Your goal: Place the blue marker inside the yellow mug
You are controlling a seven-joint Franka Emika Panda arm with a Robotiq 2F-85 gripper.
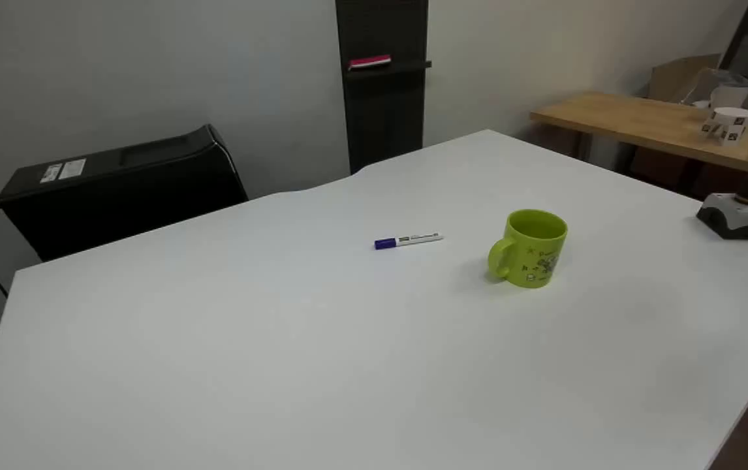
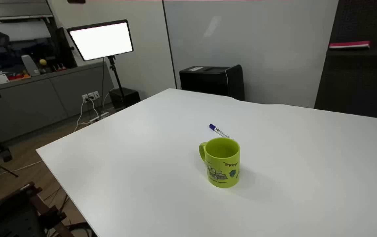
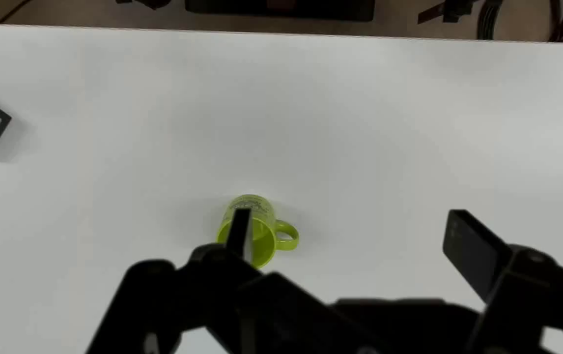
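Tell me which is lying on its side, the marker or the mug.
The blue marker: it lies flat on the table, whereas the yellow mug stands upright.

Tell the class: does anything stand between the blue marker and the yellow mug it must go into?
Nothing visible does: in an exterior view, white tabletop shows between the blue marker and the yellow mug. The mug stands upright, mouth up, so the marker likely goes in from above.

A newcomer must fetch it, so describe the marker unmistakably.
On the white table stands a yellow-green mug. In an exterior view, the marker lies flat, left of it. Unlike the mug, it is slim and white with one dark blue end.
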